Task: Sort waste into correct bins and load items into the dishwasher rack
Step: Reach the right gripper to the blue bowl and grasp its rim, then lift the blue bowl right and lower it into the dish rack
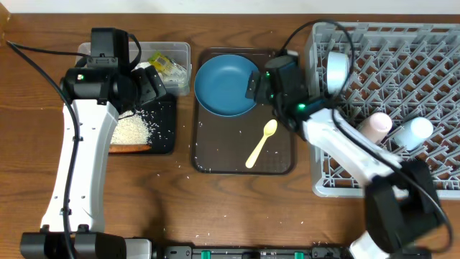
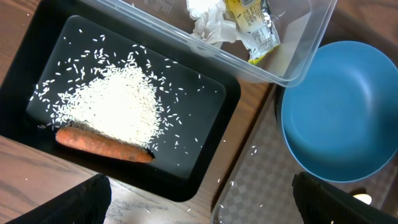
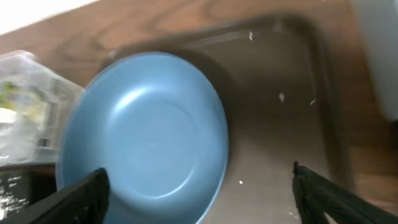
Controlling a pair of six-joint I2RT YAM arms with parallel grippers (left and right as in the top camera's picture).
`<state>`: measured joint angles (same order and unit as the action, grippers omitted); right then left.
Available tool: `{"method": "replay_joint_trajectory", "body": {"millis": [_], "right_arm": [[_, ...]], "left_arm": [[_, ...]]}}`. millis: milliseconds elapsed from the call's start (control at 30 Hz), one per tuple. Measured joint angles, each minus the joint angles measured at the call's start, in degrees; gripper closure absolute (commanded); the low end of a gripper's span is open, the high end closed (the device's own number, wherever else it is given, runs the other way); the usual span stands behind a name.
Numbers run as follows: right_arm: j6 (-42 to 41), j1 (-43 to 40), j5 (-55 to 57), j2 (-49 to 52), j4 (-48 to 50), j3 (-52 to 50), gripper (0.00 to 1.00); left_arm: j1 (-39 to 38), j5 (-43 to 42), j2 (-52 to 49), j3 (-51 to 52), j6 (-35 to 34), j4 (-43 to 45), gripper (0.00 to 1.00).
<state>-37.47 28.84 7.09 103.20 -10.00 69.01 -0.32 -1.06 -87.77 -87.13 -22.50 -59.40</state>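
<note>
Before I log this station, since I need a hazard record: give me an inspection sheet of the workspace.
Surface: wooden table, brown serving tray at centre.
Job's things: tissue and wrapper in clear tub; rice and carrot in black tray; blue plate and spoon on serving tray; white bowl, pink cup, light blue cup in rack.
Clutter: stray grains on serving tray.
Grippers: left gripper and right gripper open, empty.
Cables: black cable across the table's far-left corner; another cable arcs above the rack.
Surroundings: nothing seen.
</note>
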Motion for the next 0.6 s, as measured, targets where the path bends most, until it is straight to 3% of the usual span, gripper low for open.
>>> {"method": "replay_joint_trajectory", "body": {"millis": [267, 467, 600], "right_arm": [[-5.5, -2.3, -4.0, 9.3, 2.6, -0.5, 0.48], [-6.8, -2.5, -5.8, 10.7, 4.3, -0.5, 0.89], [-7.2, -2.5, -6.0, 10.8, 4.6, -0.5, 0.96]], "left_arm": [[0.0, 0.0, 0.0, 0.0, 0.0, 0.0, 0.04], [0.0, 0.0, 0.0, 0.0, 0.0, 0.0, 0.04], [0.0, 0.0, 0.0, 0.0, 0.0, 0.0, 0.04]]}}
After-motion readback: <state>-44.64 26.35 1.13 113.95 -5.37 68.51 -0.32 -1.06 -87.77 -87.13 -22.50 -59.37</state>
